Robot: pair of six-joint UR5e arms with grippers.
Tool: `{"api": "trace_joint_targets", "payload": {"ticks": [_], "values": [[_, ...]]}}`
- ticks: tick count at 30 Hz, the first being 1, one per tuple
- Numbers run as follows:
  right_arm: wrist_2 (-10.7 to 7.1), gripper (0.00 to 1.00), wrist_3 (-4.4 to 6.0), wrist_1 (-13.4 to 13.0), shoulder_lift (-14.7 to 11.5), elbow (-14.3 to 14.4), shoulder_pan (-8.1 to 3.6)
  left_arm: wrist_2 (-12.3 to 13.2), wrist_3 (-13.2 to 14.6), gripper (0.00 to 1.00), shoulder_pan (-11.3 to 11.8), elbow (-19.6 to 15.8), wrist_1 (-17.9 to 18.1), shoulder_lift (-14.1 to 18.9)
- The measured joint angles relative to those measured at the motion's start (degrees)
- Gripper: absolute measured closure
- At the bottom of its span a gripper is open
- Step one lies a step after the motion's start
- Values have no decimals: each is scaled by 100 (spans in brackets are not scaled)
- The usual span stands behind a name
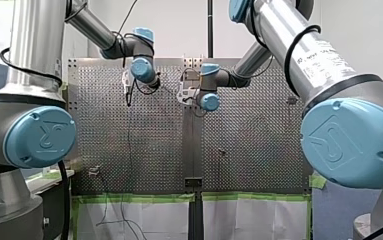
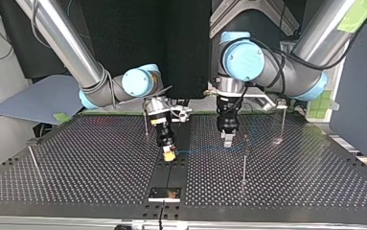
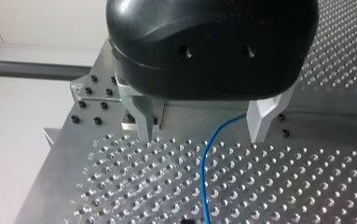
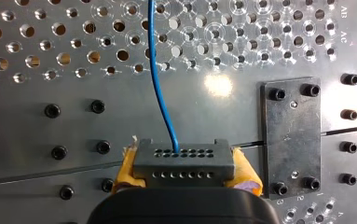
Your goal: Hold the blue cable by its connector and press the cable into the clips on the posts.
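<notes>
right pincer: closed on dark grey multi-hole connector block
thin blue cable: led from connector toward left pincer
left pincer: opened wide, set astride cable

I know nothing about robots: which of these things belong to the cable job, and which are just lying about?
Job: blue cable, connector, right gripper holding it, open left gripper, posts.
Just there: black plate, green tape.
</notes>
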Motion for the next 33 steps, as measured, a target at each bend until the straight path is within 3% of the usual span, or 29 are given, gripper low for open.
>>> {"api": "trace_joint_targets", "payload": {"ticks": [6,13,24,33], "values": [[-4,100,0,1,0,-1,0,-134,0,0,8,219,-1,-250],[-1,100,0,0,1,1,4,-246,0,0,63,334,58,-308],[-7,100,0,6,6,2,24,-234,-1,0,115,472,64,-339],[-8,100,0,12,8,1,34,-272,-5,0,119,730,-9,-632]]}}
